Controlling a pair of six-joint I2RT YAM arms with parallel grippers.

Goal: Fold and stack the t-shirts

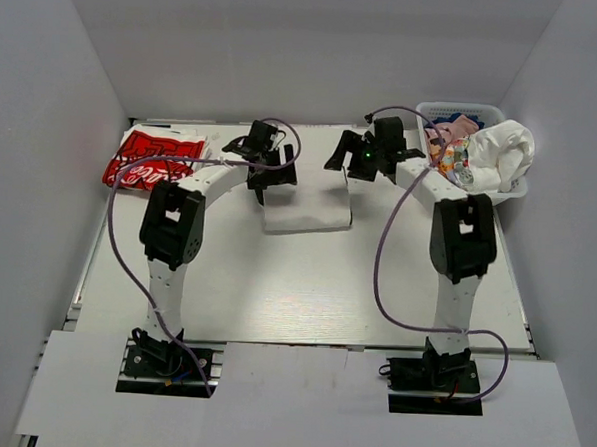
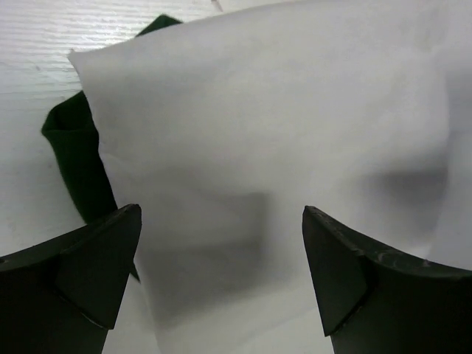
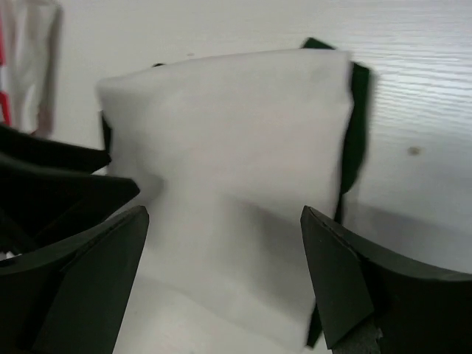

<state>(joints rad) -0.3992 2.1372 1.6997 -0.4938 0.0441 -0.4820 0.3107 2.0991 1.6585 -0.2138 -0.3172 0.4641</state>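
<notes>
Both arms reach in over the middle of the table point(image 1: 305, 294), and there lies the folded white t-shirt point(image 2: 295, 133), flat and squared off beneath them. The left gripper point(image 2: 221, 276) hangs right over it, fingers spread wide with nothing pinched between them. Whether the tips touch the cloth, I cannot tell.

Peeking out from under the white one on its left side is the dark green t-shirt point(image 2: 74, 158). Only a strip of edge and one corner show, the rest is buried.

Over the same stack, the right gripper point(image 3: 221, 276) is also spread wide and empty. Its view is soft and blurred, and the green shows there as a thin band down the right side. Black shapes crowd that view's left edge, cut off, and I cannot say what they are.

From above, the two wrists cover the stack's far edge, and I cannot pick out the green layer.

Back left, the red-and-white printed t-shirt point(image 1: 152, 161) lies flat on the table, well apart from the stack, its print unreadable. Back right, the white lattice basket point(image 1: 447, 109) holds a heap. A crumpled white t-shirt point(image 1: 503, 149) bulges over the rim, a pink garment point(image 1: 466, 123) sits behind it, and a printed patch between them is too small to make out.
</notes>
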